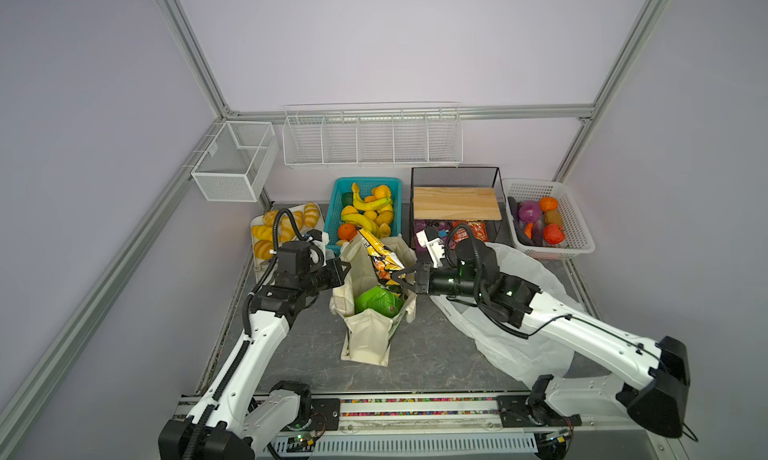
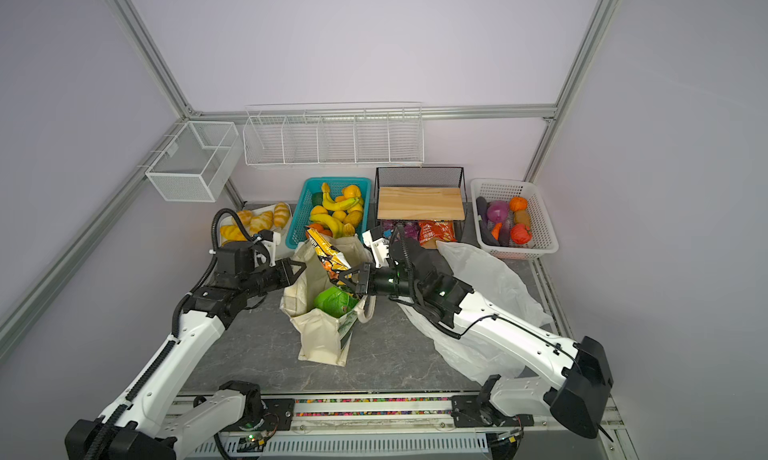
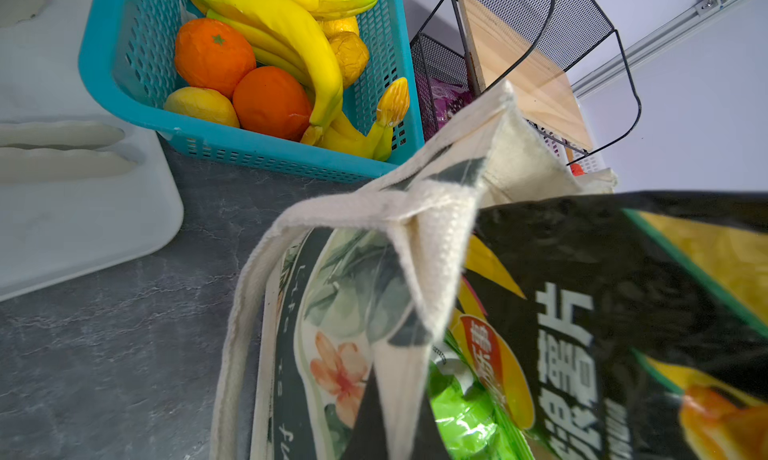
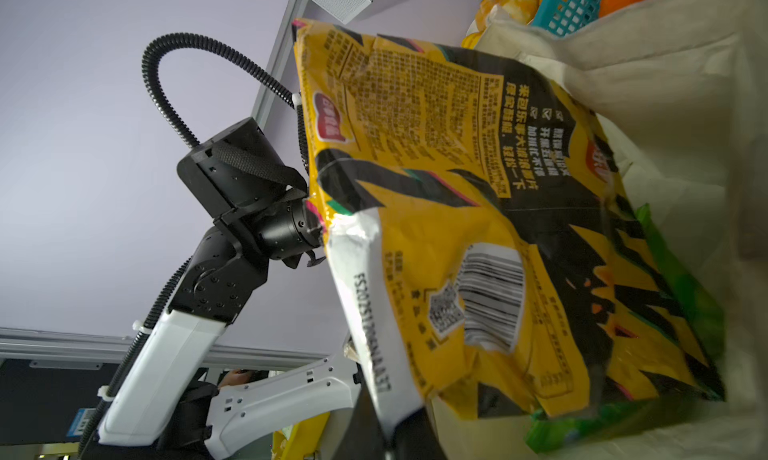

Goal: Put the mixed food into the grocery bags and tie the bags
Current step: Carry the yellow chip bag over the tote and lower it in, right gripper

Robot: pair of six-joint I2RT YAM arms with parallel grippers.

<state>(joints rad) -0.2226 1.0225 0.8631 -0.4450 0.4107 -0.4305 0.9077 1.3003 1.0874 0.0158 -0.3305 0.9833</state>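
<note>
Pinching closed, the left tool (image 1: 347, 269) holds the tote (image 1: 368, 333); right tool (image 1: 395, 277) grips the snack bag (image 1: 377, 251).

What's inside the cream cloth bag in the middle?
A green snack bag lies inside the canvas tote. A black-and-yellow snack bag stands half in, its top sticking out. Anything beneath them is covered, so I cannot tell.

Blk/ylw snack bag (image 4: 478, 237) partly in tote (image 4: 665, 88)
</note>
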